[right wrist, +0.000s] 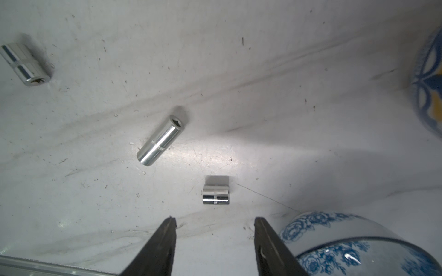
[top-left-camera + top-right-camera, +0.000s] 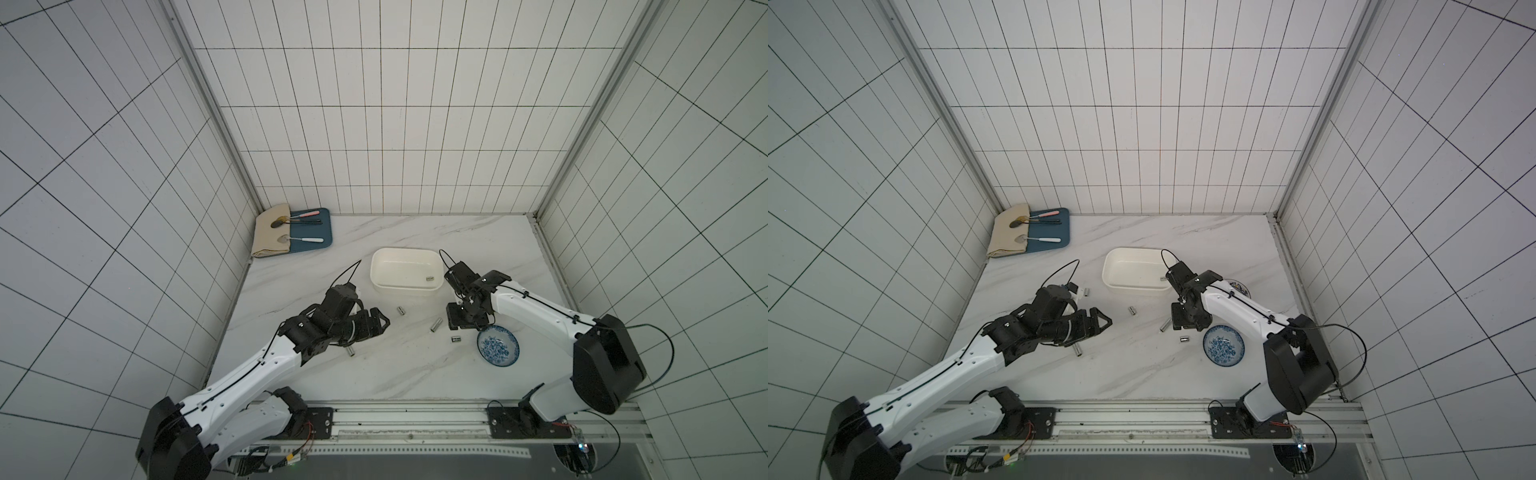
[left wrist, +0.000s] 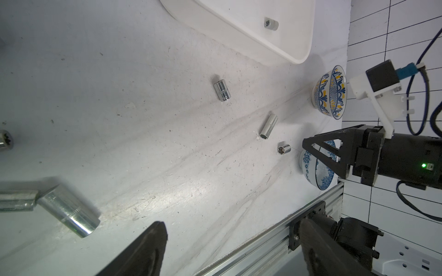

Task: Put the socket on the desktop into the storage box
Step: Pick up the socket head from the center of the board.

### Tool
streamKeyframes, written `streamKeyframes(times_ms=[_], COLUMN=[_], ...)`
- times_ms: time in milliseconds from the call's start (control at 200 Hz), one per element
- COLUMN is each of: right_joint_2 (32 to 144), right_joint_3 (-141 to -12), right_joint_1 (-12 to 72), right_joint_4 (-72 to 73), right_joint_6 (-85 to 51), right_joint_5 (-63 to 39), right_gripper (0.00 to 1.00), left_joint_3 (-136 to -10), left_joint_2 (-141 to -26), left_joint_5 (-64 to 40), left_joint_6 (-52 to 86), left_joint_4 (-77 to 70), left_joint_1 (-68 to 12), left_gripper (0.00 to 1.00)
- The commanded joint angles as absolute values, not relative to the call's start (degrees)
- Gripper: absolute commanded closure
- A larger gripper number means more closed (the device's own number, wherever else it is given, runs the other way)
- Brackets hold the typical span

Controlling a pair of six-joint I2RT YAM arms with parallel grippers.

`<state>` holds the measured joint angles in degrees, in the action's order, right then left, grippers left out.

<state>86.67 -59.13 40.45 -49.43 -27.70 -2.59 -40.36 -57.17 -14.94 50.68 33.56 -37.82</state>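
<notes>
While both arms hang over the desktop (image 2: pixel 374 374), neither holds anything. On the right gripper (image 1: pixel 215 241) the fingers (image 1: pixel 165 246) are spread, with bare marble between them. A short socket (image 1: pixel 216 194) lies on its side just ahead of the tips, not touching them. A long socket (image 1: pixel 161 141) lies farther ahead and off to one side, and a blue bowl (image 1: pixel 358 253) stands just beside the other finger.

The left gripper (image 3: pixel 227 246) also stands wide and empty. A thick socket (image 3: pixel 69 212) lies near one of its fingers, outside the gap.

Beyond both sets of tips the box (image 2: pixel 399 289) stands upright with a lone socket (image 2: pixel 430 279) lying inside.

Up close, the white surface with its faint grey veins shows dark specks and scratches. White tiled walls (image 2: pixel 374 124) with dark grout close in three sides. A metal rail (image 2: pixel 415 419) behind the fingers carries the arm bases. Far past the left tips, in the corner, sits a blue tray (image 2: pixel 320 243) with a folded cloth (image 2: pixel 270 237).
</notes>
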Motion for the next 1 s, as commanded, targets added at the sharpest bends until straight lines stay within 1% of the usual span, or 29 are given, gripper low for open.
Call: streamKeyframes(times_ms=[0, 400, 705, 915, 994], right_joint_2=[87.00, 91.06, 93.02, 93.93, 94.21], right_joint_3=[-56.45, -53.98, -52.62, -51.78, -51.67], right_joint_1=[41.42, 42.10, 42.31, 42.36, 42.41], right_joint_4=[-48.42, -44.72, -44.06, -42.81, -42.56], right_joint_6=[-28.65, -29.62, -30.06, -30.23, -30.23], right_joint_5=[-3.44, -4.39, -2.89, -3.43, -3.59], right_gripper=[0.45, 0.45, 0.46, 0.49, 0.52], left_joint_3=[-39.91, -38.97, -38.25, -38.24, -38.22], left_joint_2=[-56.14, -55.41, -55.02, -55.28, -55.18], left_joint_5=[-13.88, -13.52, -13.10, -13.10, -13.01], left_joint_6=[51.15, 51.45, 51.94, 52.12, 52.20], left_joint_4=[31.98, 31.79, 31.73, 31.55, 31.55], left_joint_1=[-38.06, -38.10, -38.01, -38.07, -38.08], left_gripper=[0.10, 0.10, 0.10, 0.10, 0.10])
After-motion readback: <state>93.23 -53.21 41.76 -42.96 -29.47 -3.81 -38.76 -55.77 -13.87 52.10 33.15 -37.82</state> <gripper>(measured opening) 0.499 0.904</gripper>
